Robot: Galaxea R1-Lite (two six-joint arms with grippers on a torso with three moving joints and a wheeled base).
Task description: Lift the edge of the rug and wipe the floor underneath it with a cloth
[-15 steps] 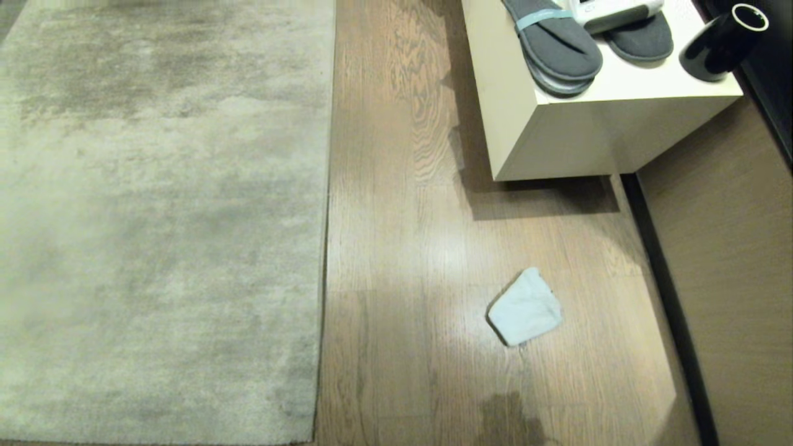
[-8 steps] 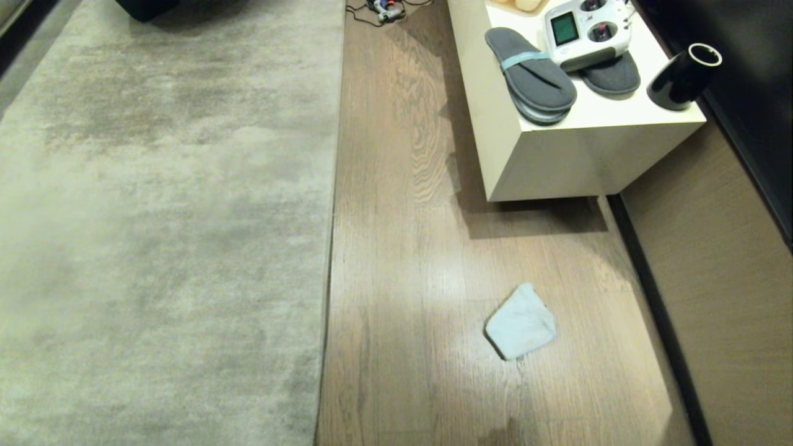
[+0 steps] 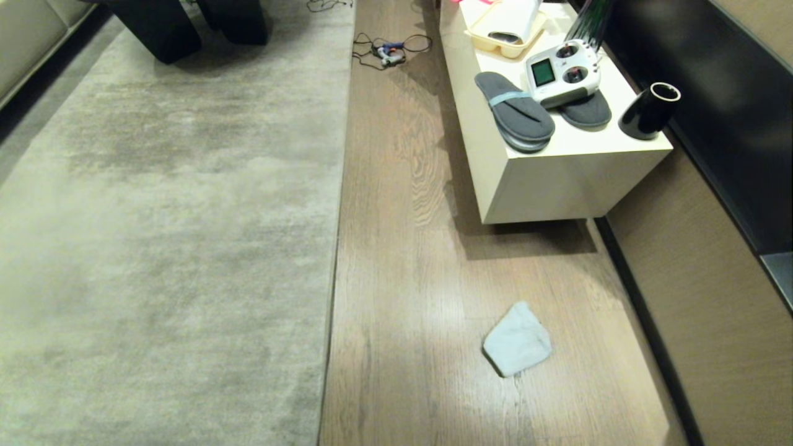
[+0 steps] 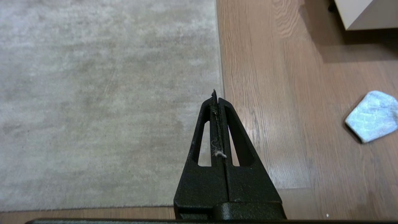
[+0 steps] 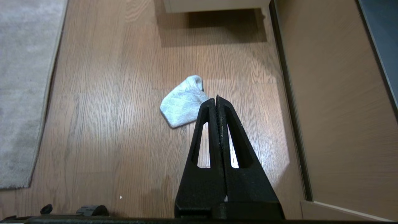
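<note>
A large mottled grey-beige rug (image 3: pixel 167 248) lies flat on the left. Its straight rug edge (image 3: pixel 334 266) runs down the middle of the head view along the wood-grain floor (image 3: pixel 421 297). The pale blue cloth (image 3: pixel 517 341) lies crumpled on the floor to the right of the rug. Neither arm shows in the head view. My left gripper (image 4: pixel 215 93) is shut and empty, high over the rug edge (image 4: pixel 219 62), with the cloth (image 4: pixel 371 115) off to its side. My right gripper (image 5: pixel 216 99) is shut and empty, high above the cloth (image 5: pixel 183 101).
A cream-white low cabinet (image 3: pixel 557 179) stands at the right, carrying grey slippers (image 3: pixel 514 111), a white remote controller (image 3: pixel 560 73), a black cup (image 3: pixel 647 111) and a tray. A brown wall panel (image 3: pixel 700 297) borders the floor on the right. Cables (image 3: pixel 387 49) and dark furniture legs (image 3: pixel 155 25) lie farther back.
The head view has tilted upward: the whole scene has slid down the picture and more of the far room and cabinet top shows. The cloth and rug have not moved on the floor.
</note>
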